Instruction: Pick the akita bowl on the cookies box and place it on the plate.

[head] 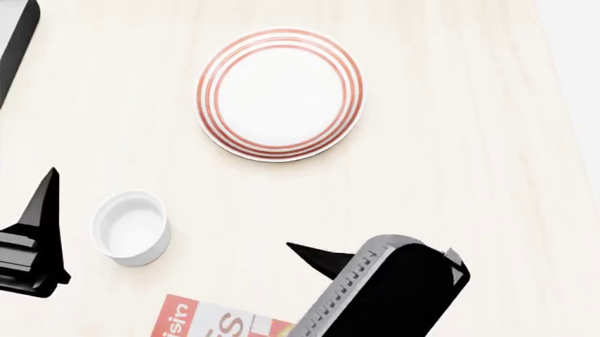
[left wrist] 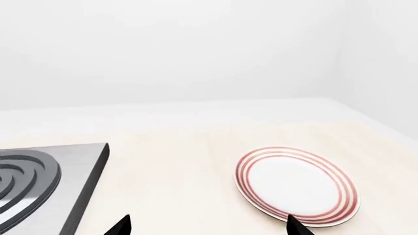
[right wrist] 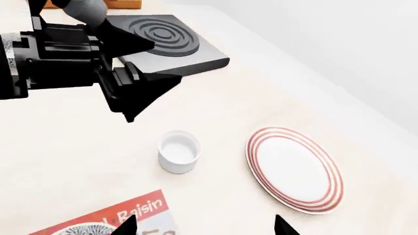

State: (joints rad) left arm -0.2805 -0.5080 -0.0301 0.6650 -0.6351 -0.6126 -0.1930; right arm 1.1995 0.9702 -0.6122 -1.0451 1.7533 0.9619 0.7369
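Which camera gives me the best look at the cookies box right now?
Right wrist view: the cookies box shows its red-and-white face and part of the akita bowl. Head view catches only a corner beside the right arm. Left wrist view misses it entirely.

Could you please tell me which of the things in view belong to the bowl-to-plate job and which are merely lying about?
Belonging to the job:
- round white plate with red rings
- red-and-white cookies carton, partly in view
- grey-and-white patterned bowl, only its rim showing at the picture's edge, on the carton

Lying about:
- small plain white cup
- grey stove plate with dark concentric rings
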